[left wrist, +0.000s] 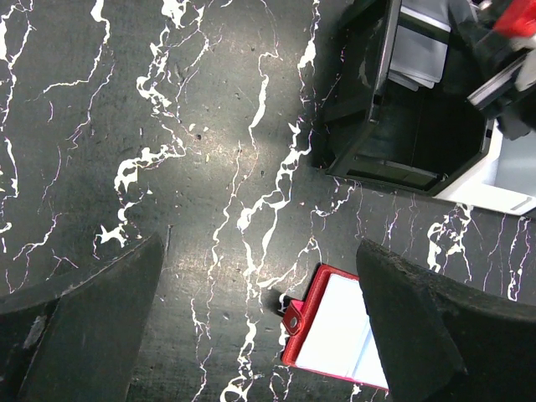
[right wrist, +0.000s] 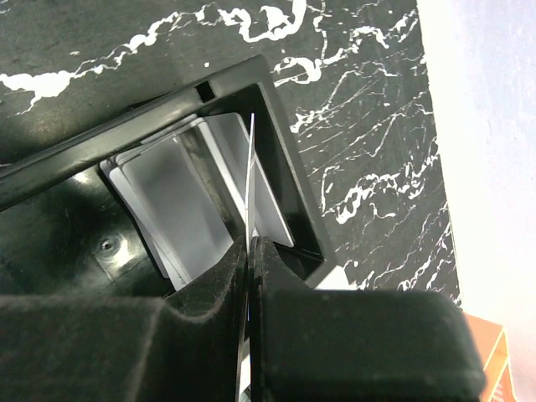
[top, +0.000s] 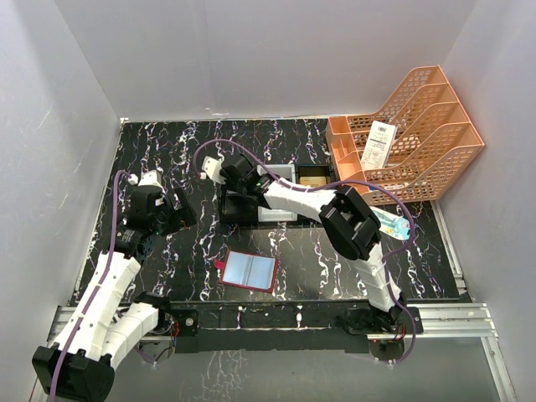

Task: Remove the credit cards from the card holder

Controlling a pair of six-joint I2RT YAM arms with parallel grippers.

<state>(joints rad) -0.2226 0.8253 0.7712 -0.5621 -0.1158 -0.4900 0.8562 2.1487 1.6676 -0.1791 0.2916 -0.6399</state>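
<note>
Pinching one credit card (right wrist: 250, 159) edge-on in the tightly pressed right claw (right wrist: 251, 244), over the black tray (right wrist: 280, 142) and the credit cards (right wrist: 180, 197) lying flat inside. Risks clipping the wall at 3 o'clock, or tipping out onto the worktop (left wrist: 126, 126), if let go tilted. Holding the left claw (left wrist: 260, 251) spread and empty, with the card holder (left wrist: 335, 335) open at 5 o'clock beneath it, well apart from the tray.

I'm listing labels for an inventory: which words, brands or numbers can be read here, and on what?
None can be read.
White tag on the orange rack: dark print, too small to read.
Light blue cards in the red card holder: no print shows.
</note>
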